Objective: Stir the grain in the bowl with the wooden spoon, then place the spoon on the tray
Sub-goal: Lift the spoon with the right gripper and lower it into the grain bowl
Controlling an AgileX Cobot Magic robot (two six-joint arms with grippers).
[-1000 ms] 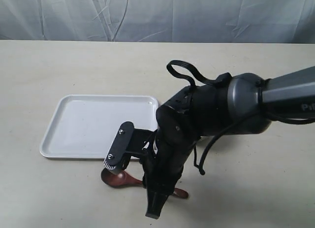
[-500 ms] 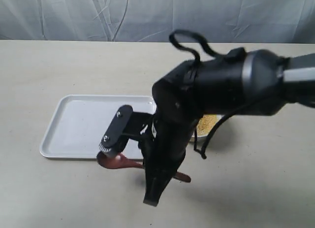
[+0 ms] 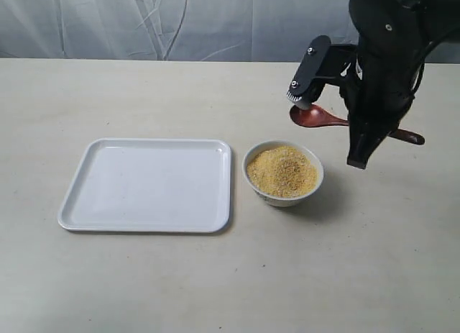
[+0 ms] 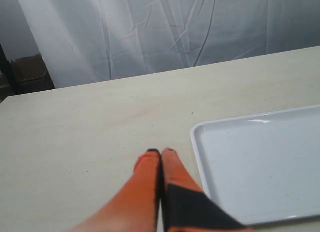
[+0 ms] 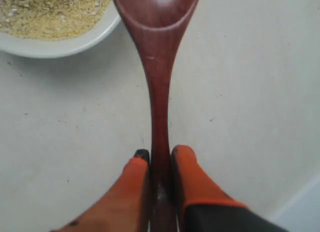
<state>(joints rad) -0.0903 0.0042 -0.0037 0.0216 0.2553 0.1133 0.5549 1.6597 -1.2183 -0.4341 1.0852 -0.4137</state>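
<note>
The small white bowl [image 3: 282, 194] holds a heap of yellow grain [image 3: 282, 170] and stands just right of the flat white tray [image 3: 144, 185]. My right gripper [image 3: 350, 124] is shut on the handle of the dark reddish-brown wooden spoon [image 3: 310, 117], held in the air beyond the bowl's right side. In the right wrist view the spoon [image 5: 157, 91] runs out from between the fingers of the gripper [image 5: 159, 154]. Its round end is next to the bowl rim [image 5: 55, 46] and the grain [image 5: 50, 11]. My left gripper [image 4: 161, 152] is shut and empty, beside a corner of the tray [image 4: 260, 162].
A pale grey cloth backdrop [image 3: 180, 24] hangs behind the beige table [image 3: 108, 290]. The right arm's dark body [image 3: 388, 38] fills the upper right corner of the exterior view. The left arm does not show in the exterior view.
The right arm has swung up and to the right with the spoon, from the table in front of the tray to above and behind the bowl. The bowl is now uncovered.
</note>
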